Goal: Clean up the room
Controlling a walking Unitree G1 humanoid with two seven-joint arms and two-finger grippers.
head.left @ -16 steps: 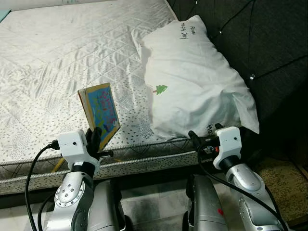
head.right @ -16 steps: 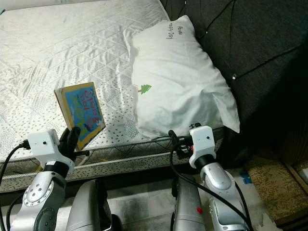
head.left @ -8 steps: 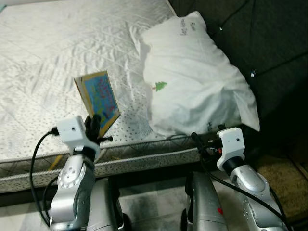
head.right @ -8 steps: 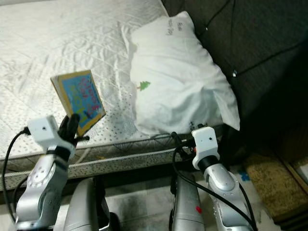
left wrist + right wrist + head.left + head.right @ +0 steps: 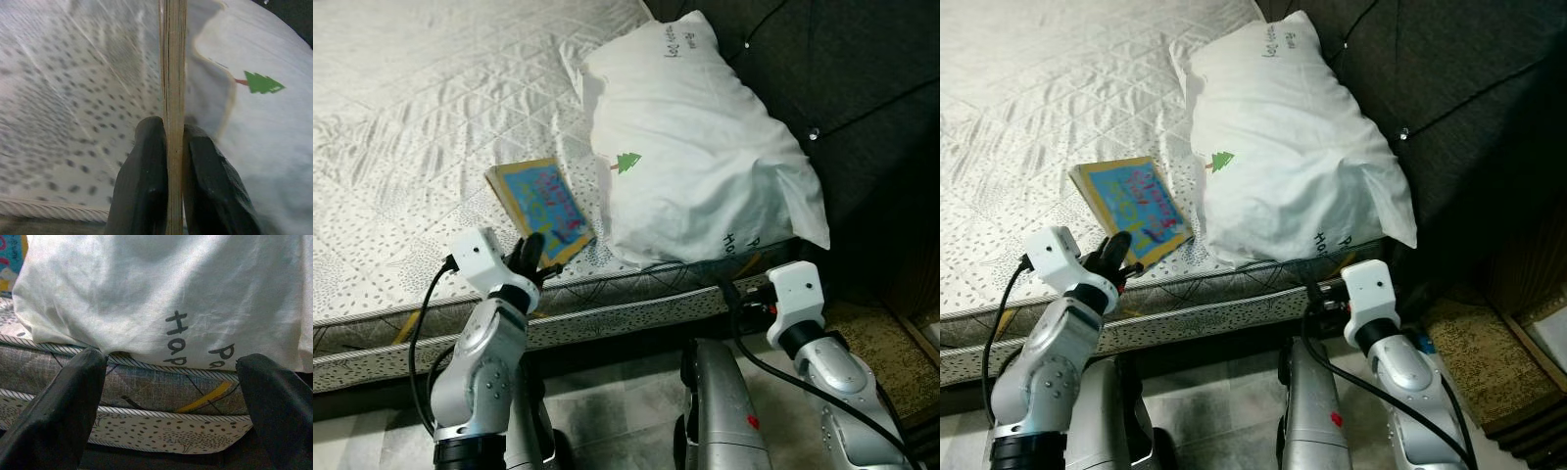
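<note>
A thin book (image 5: 543, 208) with a blue, yellow-edged cover is held low over the white mattress (image 5: 421, 117), next to the white pillow (image 5: 705, 166). My left gripper (image 5: 530, 257) is shut on the book's near edge. In the left wrist view the two black fingers (image 5: 142, 186) pinch the book's edge (image 5: 174, 73) between them. My right gripper (image 5: 744, 299) hangs open below the pillow's near end, by the mattress side; its wide-spread fingers (image 5: 54, 406) face the pillow (image 5: 161, 289) and hold nothing.
A dark padded headboard (image 5: 842, 88) stands at the right behind the pillow. The mattress's patterned side (image 5: 626, 318) runs across in front of my body. A brown rug (image 5: 891, 343) lies on the floor at the right.
The left gripper has moved the book to the right and lowered it, still upright, over the mattress beside the pillow. The camera has shifted too. The right gripper stays open.
</note>
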